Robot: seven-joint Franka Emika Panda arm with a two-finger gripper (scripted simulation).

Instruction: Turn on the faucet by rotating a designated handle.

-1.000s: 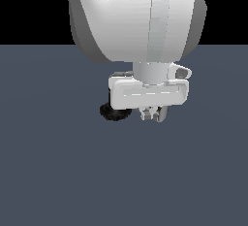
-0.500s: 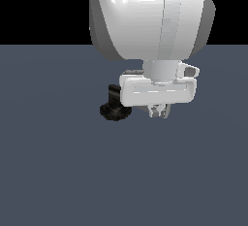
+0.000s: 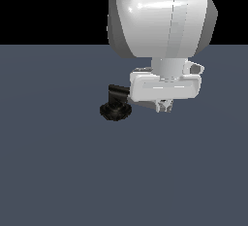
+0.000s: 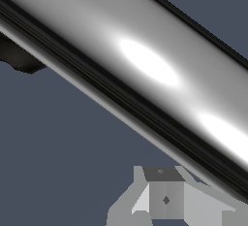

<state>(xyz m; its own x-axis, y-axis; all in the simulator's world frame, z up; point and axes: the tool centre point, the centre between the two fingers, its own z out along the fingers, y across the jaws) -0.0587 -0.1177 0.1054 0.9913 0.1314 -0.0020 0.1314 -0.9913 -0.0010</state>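
In the exterior view the faucet's round black base (image 3: 115, 111) sits on the dark floor, with its short black elbow stem (image 3: 116, 92) rising above it. My white gripper (image 3: 164, 107) hangs just to the exterior view's right of the stem, and its fingers look shut with nothing between them. From that side the gripper body hides part of the handle. In the wrist view the handle (image 4: 145, 65) is a shiny silver-grey bar running diagonally, very close to the camera. My fingertips (image 4: 164, 198) lie beside it, and a black part of the faucet (image 4: 19, 57) shows at one end.
A flat dark grey-blue floor (image 3: 58, 171) spreads all around the faucet. My large white arm (image 3: 160, 21) rises above the gripper and fills the upper middle of the exterior view. Nothing else shows.
My arm and gripper have shifted to the exterior view's right and slightly up. This has uncovered the faucet's black elbow stem. The faucet base has stayed in place.
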